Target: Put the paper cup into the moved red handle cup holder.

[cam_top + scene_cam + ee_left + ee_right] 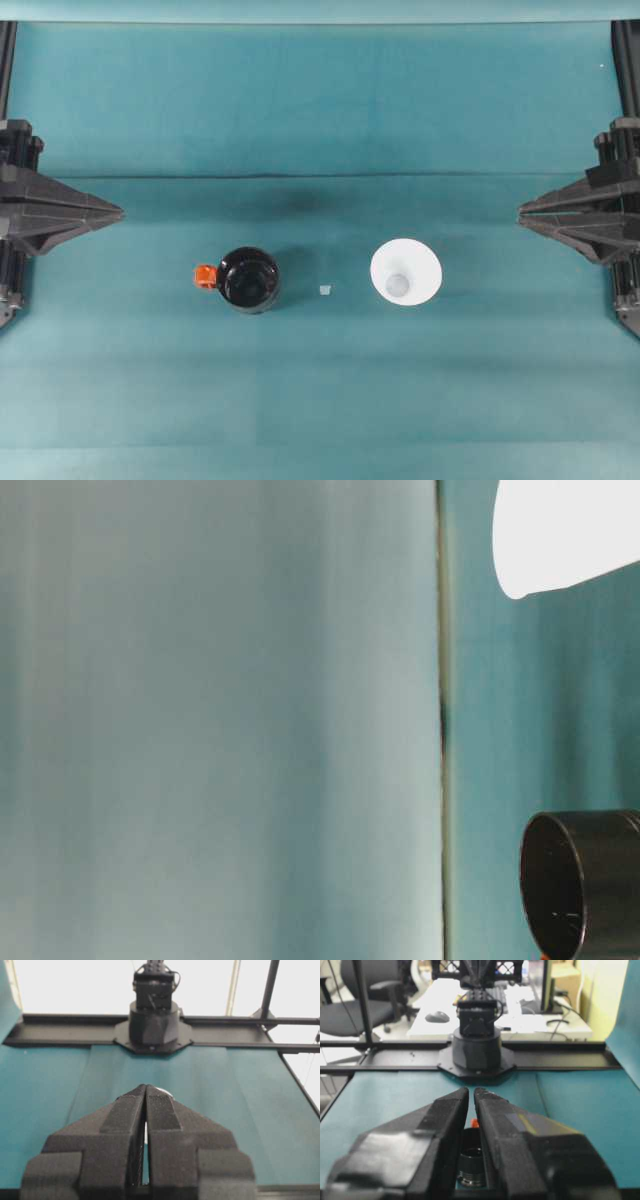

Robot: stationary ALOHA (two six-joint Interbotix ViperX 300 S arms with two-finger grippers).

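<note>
Matt white tapered paper cup; beside it, glossy black cylindrical plastic holder with orange-red tab; both on matt teal cloth table cover. Gripper fingers rough, matt black.

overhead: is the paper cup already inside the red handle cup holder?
No, the paper cup stands apart on the table, right of the red handle cup holder.

Two matte black arms with wedge-shaped grippers

The left gripper and right gripper wore dark, foam-like finger pads; each opposite arm's base looked like a faceted black block, possibly trailing thin cables.
</note>
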